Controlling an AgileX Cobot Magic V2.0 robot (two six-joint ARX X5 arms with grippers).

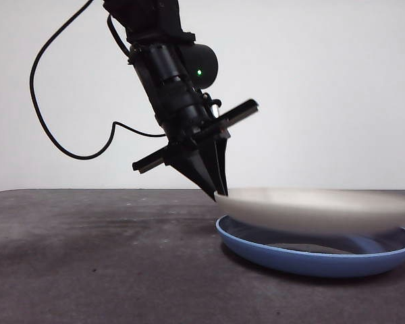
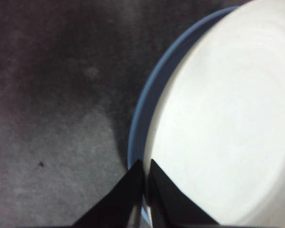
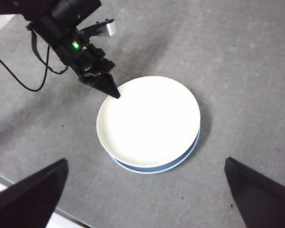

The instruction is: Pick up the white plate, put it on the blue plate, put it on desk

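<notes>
While gripper [image 1: 218,192] pinches it, white plate [image 1: 317,208] – over blue plate [image 1: 310,260].

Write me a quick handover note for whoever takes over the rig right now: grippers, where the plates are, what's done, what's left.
Left gripper: shut on the rim of the white plate, holding it just above the blue plate.
Right gripper: open, waiting high over the desk, holding nothing.
Blue plate sits on the desk; the white plate is blurred in the front view and overlaps it almost fully from above.
Done: white plate picked up and brought over the blue plate.
Left: finish the placement and let go.
</notes>
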